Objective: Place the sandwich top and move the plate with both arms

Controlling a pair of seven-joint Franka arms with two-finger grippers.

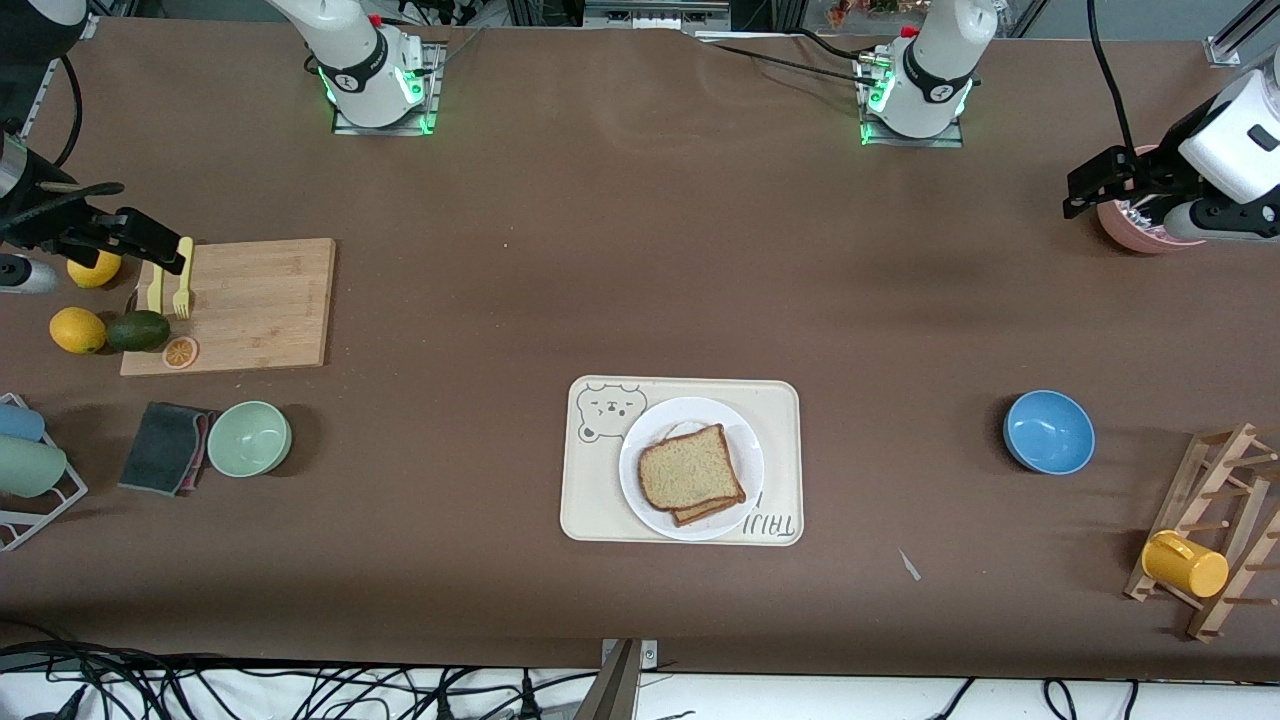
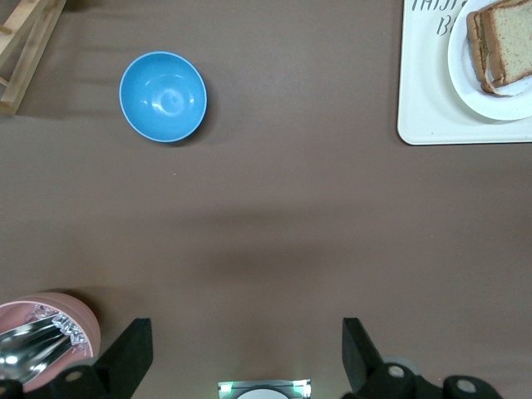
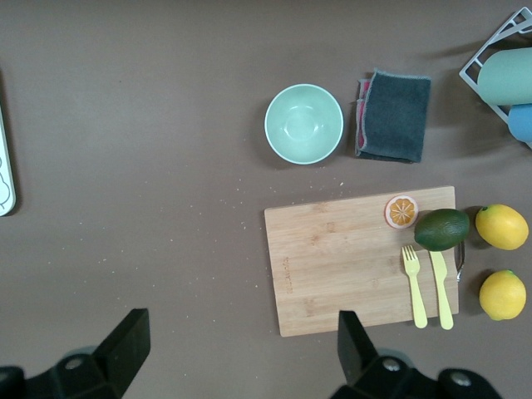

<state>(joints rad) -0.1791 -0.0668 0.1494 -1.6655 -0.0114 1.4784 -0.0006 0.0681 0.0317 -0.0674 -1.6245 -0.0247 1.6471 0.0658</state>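
The sandwich top, a light tan speckled slice, lies on a darker slice on the white plate. The plate stands on the cream bear-print tray at the middle of the table, nearer the front camera. Bread, plate and tray also show in the left wrist view. My left gripper is open and empty, up over a pink bowl at the left arm's end. My right gripper is open and empty, up over the edge of a wooden cutting board.
A blue bowl and a wooden rack with a yellow mug are at the left arm's end. A green bowl, grey cloth, lemons, an avocado and a yellow fork are at the right arm's end.
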